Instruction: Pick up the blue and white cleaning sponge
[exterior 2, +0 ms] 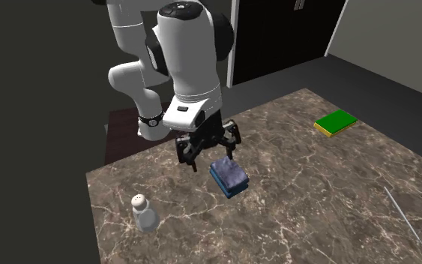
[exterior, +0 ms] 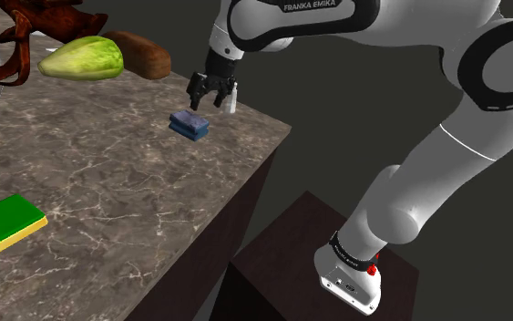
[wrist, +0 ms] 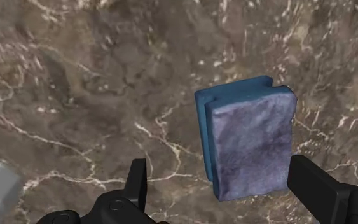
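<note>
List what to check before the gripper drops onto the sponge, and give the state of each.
1. Fingers open: ok, they stand apart.
2. Gripper clear of sponge: ok, it is above the sponge and not touching it.
3. Sponge centred between fingers: not ok, it lies close to one finger with a wide gap at the other.
4. Sponge flat on counter: ok.
5. Shaker out of the fingers' path: ok, it stands apart from the sponge and outside the fingers.
</note>
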Motion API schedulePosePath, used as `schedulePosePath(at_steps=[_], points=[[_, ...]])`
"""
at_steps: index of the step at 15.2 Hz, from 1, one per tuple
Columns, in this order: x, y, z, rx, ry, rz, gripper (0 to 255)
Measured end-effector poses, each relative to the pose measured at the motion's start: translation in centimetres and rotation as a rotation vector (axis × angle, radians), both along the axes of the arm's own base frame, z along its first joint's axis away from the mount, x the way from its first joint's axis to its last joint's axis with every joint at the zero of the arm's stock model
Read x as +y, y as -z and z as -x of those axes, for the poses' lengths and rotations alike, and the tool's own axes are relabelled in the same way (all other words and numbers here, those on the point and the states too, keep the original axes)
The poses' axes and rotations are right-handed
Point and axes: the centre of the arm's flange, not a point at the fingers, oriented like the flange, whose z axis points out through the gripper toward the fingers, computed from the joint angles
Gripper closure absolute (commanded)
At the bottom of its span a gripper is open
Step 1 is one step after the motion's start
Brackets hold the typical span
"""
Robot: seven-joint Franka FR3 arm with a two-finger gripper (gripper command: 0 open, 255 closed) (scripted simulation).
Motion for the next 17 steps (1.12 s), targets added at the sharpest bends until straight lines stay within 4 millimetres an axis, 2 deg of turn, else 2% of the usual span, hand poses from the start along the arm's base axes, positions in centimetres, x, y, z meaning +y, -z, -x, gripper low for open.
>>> schedulePosePath(at_steps=[5, 8, 13, 14, 17], points=[[4.3, 0.9, -4.3, -0.030, -0.012, -0.015, 0], [4.8, 1.9, -5.2, -0.035, -0.014, -0.018, 0], [4.7, 4.5, -5.3, -0.036, -0.014, -0.018, 0], [4.8, 4.7, -5.3, -0.036, -0.014, -0.018, 255], [4.8, 4.9, -5.3, -0.037, -0.014, -0.019, 255]])
